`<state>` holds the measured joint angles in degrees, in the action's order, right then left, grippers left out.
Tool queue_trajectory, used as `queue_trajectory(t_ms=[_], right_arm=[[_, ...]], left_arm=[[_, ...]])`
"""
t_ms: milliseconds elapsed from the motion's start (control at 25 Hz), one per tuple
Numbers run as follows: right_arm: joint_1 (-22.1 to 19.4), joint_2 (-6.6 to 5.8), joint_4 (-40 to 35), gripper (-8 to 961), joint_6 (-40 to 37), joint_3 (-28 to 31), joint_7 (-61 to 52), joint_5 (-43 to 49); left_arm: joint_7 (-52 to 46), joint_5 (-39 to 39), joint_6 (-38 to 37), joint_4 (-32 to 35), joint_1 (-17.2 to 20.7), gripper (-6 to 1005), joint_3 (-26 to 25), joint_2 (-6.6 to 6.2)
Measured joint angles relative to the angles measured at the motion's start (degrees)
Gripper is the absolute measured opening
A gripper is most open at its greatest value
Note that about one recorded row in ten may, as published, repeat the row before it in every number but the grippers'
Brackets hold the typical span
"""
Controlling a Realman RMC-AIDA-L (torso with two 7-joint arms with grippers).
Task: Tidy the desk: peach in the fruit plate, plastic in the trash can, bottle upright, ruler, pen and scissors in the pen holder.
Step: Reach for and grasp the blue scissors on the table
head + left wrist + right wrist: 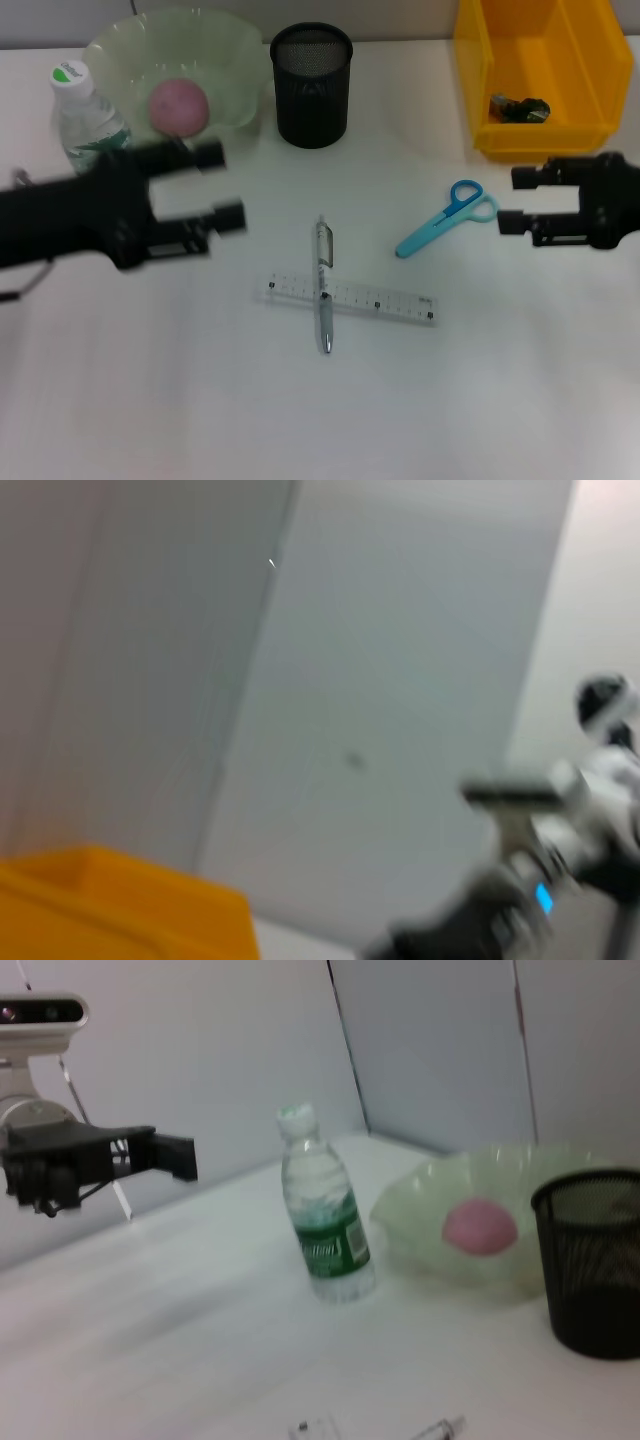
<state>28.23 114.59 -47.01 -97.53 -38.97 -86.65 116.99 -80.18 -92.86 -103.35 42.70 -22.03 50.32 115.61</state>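
The pink peach [178, 105] lies in the pale green fruit plate [232, 60] at the back left. Beside the plate, the bottle [82, 115] stands upright. The black mesh pen holder [312, 85] is at the back centre. A crumpled piece of plastic [520, 108] lies in the yellow trash can [560, 135]. The pen [323, 285] lies across the clear ruler [380, 300] mid-table, and the blue scissors [445, 225] lie to their right. My left gripper [228, 185] hovers open in front of the plate, holding nothing. My right gripper [510, 200] is open just right of the scissors' handles.
The right wrist view shows the bottle [325, 1220], peach [480, 1225], plate [420, 1195] and pen holder [590, 1260], with the left gripper [180, 1157] farther off. The left wrist view catches a corner of the yellow trash can [100, 900].
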Motion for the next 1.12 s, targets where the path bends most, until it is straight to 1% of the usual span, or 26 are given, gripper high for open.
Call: queue_trajectory(t_ms=[40, 80, 120, 160, 200, 280, 400, 520, 560, 640, 720, 760, 920, 1120], right_arm=[[1.0, -0.69, -0.9, 722, -0.4, -0.9, -2.1, 0.7], [1.7, -1.14, -1.4, 722, -0.7, -1.4, -3.5, 1.5], [3.2, -1.83, -1.7, 722, -1.1, -1.9, -5.1, 3.1], [4.7, -2.35, -2.0, 722, -1.7, -2.1, -6.3, 5.3], [6.5, -2.81, -2.1, 722, -2.1, -2.2, -7.2, 7.7], [10.2, -3.32, -2.2, 722, -2.6, -2.2, -8.3, 13.1], [14.8, -3.29, -2.2, 722, -2.6, -2.8, -8.7, 20.2], [18.1, -2.77, -2.2, 722, -1.2, -5.9, -8.8, 25.0], [19.1, -2.53, -2.2, 722, -0.3, -7.4, -8.9, 26.4], [20.5, -1.9, -2.1, 723, 2.3, -10.9, -9.0, 29.1], [21.6, -1.24, -1.9, 723, 4.6, -14.0, -9.0, 30.7], [22.0, -0.92, -1.8, 723, 5.9, -15.7, -9.0, 31.3], [22.8, 0.28, -1.1, 723, 10.7, -21.5, -8.8, 32.3], [22.9, 2.41, 0.1, 723, 16.2, -26.5, -7.8, 32.6]], left_arm=[[0.8, -1.3, 0.1, -1.2, -0.5, 793, 0.4, 0.08], [1.6, -2.5, 0.2, -2.4, -1.0, 793, 0.6, 0.15], [1.6, -2.5, 0.2, -2.4, -1.0, 793, 0.6, 0.15], [2.9, -4.2, 0.8, -5.0, -1.9, 793, 0.6, 0.27], [3.5, -4.7, 1.1, -6.1, -2.2, 793, 0.4, 0.3], [4.2, -5.2, 1.5, -7.3, -2.5, 793, 0.3, 0.34], [4.2, -5.2, 1.5, -7.3, -2.5, 793, 0.3, 0.34], [4.3, -5.2, 1.5, -7.7, -2.5, 793, 0.3, 0.34], [4.4, -5.3, 1.9, -7.8, -1.9, 793, 0.0, 0.74], [4.4, -5.3, 1.9, -7.8, -1.9, 793, 0.0, 0.74], [4.4, -5.2, 3.0, -7.8, -1.6, 793, -0.5, 1.2], [4.3, -5.1, 3.5, -7.9, -1.4, 793, -0.7, 1.45], [4.2, -5.1, 4.3, -8.3, -1.2, 793, -0.9, 1.71], [4.2, -5.1, 4.6, -8.6, -1.2, 793, -0.9, 1.81]])
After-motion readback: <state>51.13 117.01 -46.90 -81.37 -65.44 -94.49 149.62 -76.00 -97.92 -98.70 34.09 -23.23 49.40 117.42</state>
